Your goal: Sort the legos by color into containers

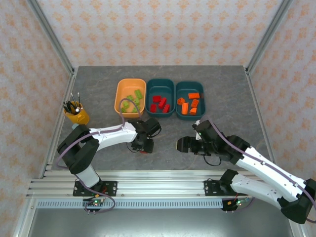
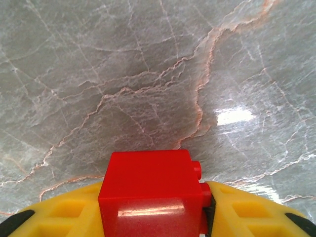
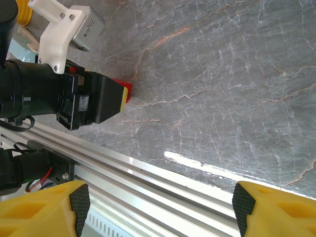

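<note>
The grey table (image 1: 94, 89) carries three trays toward its far edge. The light orange tray (image 1: 129, 87) holds green bricks (image 1: 134, 98), the middle teal tray (image 1: 160, 86) red bricks (image 1: 161, 103), and the right teal tray (image 1: 187, 87) orange bricks (image 1: 189, 104). Nearer the near edge, the left gripper (image 1: 142, 146) clamps a red brick (image 2: 148, 192). The right gripper (image 3: 160, 207) stands wide apart.
</note>
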Action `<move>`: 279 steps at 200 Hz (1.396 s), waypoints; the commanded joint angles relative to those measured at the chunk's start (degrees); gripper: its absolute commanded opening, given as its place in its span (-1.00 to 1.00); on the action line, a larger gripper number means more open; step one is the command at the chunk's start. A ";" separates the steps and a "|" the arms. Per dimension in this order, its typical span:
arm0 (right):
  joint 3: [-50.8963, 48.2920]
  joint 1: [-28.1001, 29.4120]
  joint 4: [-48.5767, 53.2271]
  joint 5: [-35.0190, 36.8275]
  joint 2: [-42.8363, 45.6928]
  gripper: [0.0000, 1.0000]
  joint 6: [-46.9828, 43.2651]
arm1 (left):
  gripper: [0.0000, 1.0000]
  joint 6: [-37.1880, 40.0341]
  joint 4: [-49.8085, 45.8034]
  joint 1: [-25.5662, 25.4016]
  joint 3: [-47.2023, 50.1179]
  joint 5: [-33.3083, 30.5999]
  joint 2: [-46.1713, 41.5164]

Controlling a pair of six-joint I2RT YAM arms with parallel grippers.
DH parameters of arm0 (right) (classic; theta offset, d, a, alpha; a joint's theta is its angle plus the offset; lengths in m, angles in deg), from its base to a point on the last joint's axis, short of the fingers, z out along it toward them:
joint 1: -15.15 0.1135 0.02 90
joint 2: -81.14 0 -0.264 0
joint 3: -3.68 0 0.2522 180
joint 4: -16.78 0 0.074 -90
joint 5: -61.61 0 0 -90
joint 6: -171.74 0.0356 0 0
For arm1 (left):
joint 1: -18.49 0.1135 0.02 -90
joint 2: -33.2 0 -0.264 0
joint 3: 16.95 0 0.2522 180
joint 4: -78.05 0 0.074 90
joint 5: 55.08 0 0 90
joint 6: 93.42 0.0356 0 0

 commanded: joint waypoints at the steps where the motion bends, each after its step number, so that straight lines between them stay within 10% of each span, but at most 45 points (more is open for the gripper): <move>1: 0.14 0.26 -0.49 2.97 0.86 0.54 1.15 | -0.14 -0.39 -0.19 -0.38 0.51 -4.07 -0.79; 89: 8.84 -7.93 -10.87 11.25 -3.99 0.59 5.13 | -0.17 0.00 -13.52 5.12 -27.47 -5.50 0.30; 188: 11.55 -19.74 -42.96 16.03 -21.50 0.71 10.93 | -0.14 6.25 -14.27 15.76 -71.41 -1.18 33.39; 279: 16.09 -23.61 -39.73 12.14 -28.34 0.74 9.85 | 0.01 3.82 -9.66 19.06 -91.89 1.19 55.22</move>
